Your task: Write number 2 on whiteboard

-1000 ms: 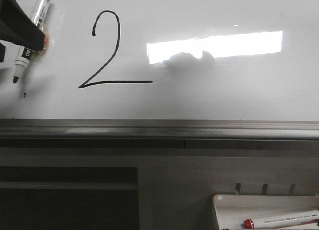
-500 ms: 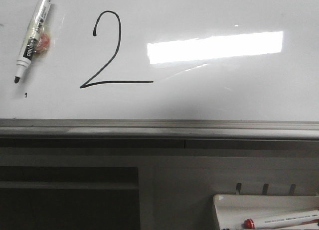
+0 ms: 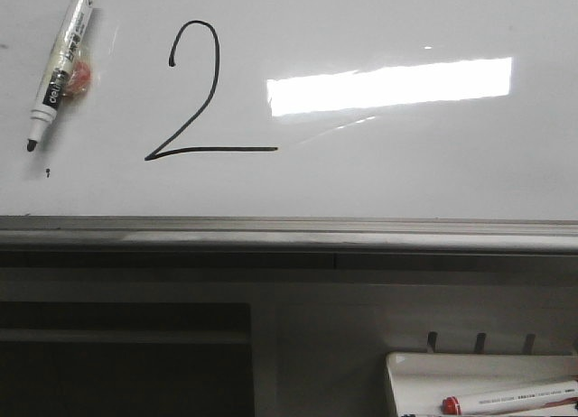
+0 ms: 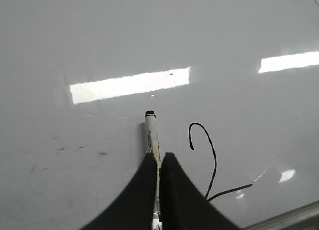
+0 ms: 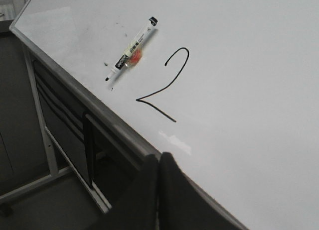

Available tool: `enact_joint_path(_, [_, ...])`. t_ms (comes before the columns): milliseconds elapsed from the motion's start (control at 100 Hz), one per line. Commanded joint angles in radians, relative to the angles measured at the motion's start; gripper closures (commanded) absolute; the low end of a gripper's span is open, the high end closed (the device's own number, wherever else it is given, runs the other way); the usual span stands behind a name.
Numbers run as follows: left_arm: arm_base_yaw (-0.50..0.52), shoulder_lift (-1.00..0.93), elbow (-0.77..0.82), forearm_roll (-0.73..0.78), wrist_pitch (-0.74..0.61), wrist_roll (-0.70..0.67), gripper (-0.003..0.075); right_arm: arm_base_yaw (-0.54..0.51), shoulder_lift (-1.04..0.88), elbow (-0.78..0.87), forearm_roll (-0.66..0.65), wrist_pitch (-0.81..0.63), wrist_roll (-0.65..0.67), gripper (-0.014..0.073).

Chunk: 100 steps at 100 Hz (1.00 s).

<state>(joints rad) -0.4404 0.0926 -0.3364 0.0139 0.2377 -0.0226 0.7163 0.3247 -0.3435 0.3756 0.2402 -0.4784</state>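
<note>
The whiteboard (image 3: 406,173) fills the upper half of the front view. The black number 2 (image 3: 217,149) is drawn on its left half, and it also shows in the left wrist view (image 4: 213,160) and the right wrist view (image 5: 174,75). A white marker (image 3: 61,65) with a black tip lies loose on the board left of the 2. My left gripper (image 4: 158,158) is shut and empty, raised above the marker (image 4: 151,133), whose barrel shows past the jaws. My right gripper (image 5: 158,158) is shut and empty over the board's front rail. Neither gripper shows in the front view.
A grey metal rail (image 3: 289,229) runs along the board's near edge. A tiny black dot (image 3: 47,172) sits below the marker tip. A small white tray (image 3: 424,367) at the lower right holds a red-capped marker (image 3: 510,399). A dark frame stands under the board.
Earlier my left gripper held the marker at the board's left. It has let go and left the front view. The marker stays on the board.
</note>
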Motion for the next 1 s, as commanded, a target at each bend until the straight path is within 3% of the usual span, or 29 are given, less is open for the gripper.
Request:
enact_joint_path(0, [0.003, -0.045, 0.002, -0.002, -0.087, -0.003, 0.0741, -0.005, -0.057, 0.036, 0.001, -0.084, 0.002, 0.0654])
enact_joint_path(360, [0.003, -0.068, 0.072, -0.002, -0.087, -0.003, 0.0741, -0.005, -0.108, 0.183, 0.001, -0.08, 0.002, 0.0654])
enact_joint_path(710, [0.005, -0.068, 0.117, 0.013, -0.118, -0.003, 0.0741, -0.005, -0.108, 0.206, 0.001, -0.075, 0.002, 0.0654])
enact_joint_path(830, [0.062, -0.068, 0.15, 0.015, -0.152, -0.003, 0.0741, -0.005, -0.108, 0.206, 0.001, -0.075, 0.002, 0.0654])
enact_joint_path(990, [0.218, -0.068, 0.181, 0.015, -0.188, -0.003, 0.0741, -0.005, -0.108, 0.206, 0.001, -0.075, 0.002, 0.0654])
